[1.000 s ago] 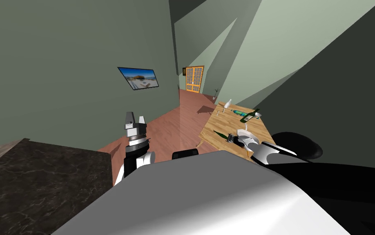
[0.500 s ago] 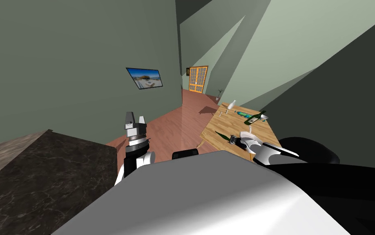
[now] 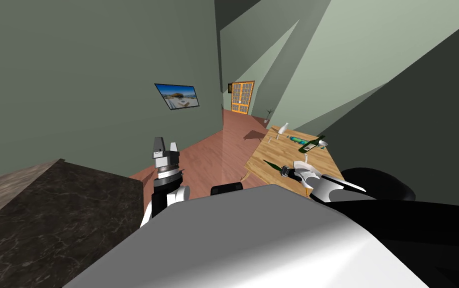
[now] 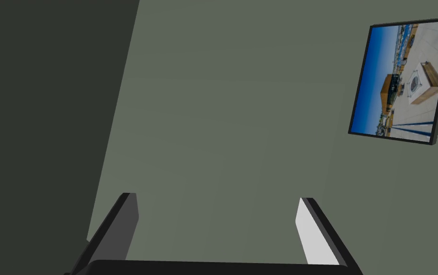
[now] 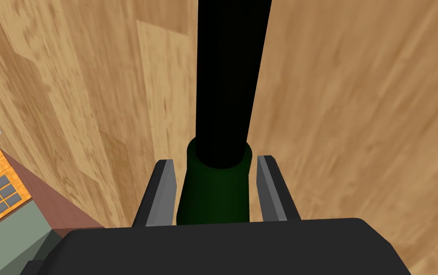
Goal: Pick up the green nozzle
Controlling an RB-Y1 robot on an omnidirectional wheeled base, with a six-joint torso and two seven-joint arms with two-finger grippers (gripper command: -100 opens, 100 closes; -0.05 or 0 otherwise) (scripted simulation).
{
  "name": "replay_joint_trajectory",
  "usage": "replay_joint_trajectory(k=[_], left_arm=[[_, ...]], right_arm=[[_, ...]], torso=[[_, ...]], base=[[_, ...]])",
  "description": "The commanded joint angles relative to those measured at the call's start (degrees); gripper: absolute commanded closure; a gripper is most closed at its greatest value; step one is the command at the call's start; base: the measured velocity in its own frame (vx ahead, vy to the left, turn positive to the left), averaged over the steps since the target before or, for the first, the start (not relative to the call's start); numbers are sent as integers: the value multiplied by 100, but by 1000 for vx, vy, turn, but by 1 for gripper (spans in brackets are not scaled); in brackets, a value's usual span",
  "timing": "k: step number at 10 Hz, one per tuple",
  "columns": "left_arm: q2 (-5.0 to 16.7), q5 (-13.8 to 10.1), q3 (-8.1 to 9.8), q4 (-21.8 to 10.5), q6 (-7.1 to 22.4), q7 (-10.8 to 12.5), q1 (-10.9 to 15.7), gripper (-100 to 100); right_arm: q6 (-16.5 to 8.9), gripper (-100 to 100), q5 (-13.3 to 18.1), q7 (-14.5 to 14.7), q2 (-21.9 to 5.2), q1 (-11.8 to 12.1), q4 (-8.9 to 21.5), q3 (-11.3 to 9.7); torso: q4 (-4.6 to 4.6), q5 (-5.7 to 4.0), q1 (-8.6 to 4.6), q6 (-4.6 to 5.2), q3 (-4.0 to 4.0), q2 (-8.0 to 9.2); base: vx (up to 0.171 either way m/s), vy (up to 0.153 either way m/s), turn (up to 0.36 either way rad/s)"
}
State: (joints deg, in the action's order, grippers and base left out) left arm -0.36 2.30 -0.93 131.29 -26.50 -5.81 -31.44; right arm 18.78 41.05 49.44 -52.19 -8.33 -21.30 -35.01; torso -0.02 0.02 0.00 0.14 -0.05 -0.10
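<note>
Green nozzle, base behind right gripper

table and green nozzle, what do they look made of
Table: wood by the look, pale tan with grain streaks and plank seams, matte. Green nozzle: smooth, plain, dark green collar and black shaft, no texture; possibly plastic, cannot tell.

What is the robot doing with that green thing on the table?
The robot is reaching over a wooden table with its right arm. Its right pincer is open around a dark green nozzle with a long black end. The nozzle seems to lie on the table, not yet lifted. The left pincer is open and holds nothing, raised in front of the wall. A few bottles lie farther along the table.
</note>
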Motion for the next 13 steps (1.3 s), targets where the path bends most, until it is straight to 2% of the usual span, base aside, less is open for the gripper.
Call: replay_joint_trajectory(k=[1,2,3,4,5,6,7,8,10,11,12,13], left_arm=[[0,0,0,0,0,0,0,0],[0,0,0,0,0,0,0,0],[0,0,0,0,0,0,0,0],[0,0,0,0,0,0,-1,0],[0,0,0,0,0,0,-1,0],[0,0,0,0,0,0,0,0],[0,0,0,0,0,0,-1,0],[0,0,0,0,0,0,0,0],[0,0,0,0,0,0,0,0],[0,0,0,0,0,0,0,0],[0,0,0,0,0,0,-1,0],[0,0,0,0,0,0,0,0]], right_arm=[[0,100,0,0,0,0,0,0],[0,0,1,1,1,1,0,-1],[22,100,252,-159,14,-49,-72,50],[35,100,442,-382,4,-82,-208,88],[35,100,589,-382,4,-82,-208,88],[48,100,776,-605,-5,-116,-344,126],[48,100,927,-605,-5,-116,-344,126],[61,100,1104,-818,-15,-149,-480,164],[61,100,1264,-829,-15,-149,-480,164],[74,100,1512,-1052,-25,-183,-616,202],[74,100,1602,-1052,-25,-183,-616,202],[86,100,1784,-1213,-34,-216,-751,240]], torso=[[0,0,0,0,0,0],[1,1,1,0,1,1],[1,2,2,0,1,1],[0,4,4,6,-1,-1],[-1,5,8,6,-4,-7],[-1,7,11,1,-4,-8],[0,8,12,2,-4,-9],[0,8,12,-1,-3,-7],[2,12,13,0,0,-3],[4,13,14,-6,2,0],[4,15,16,1,2,0],[4,15,17,0,2,0]], base=[[0,0,0],[0,0,0],[16,0,-166],[39,9,-228],[34,16,-112],[34,10,-160],[23,10,-79],[24,6,-174],[14,5,-28],[18,3,-126],[18,6,-107],[20,6,-144]])
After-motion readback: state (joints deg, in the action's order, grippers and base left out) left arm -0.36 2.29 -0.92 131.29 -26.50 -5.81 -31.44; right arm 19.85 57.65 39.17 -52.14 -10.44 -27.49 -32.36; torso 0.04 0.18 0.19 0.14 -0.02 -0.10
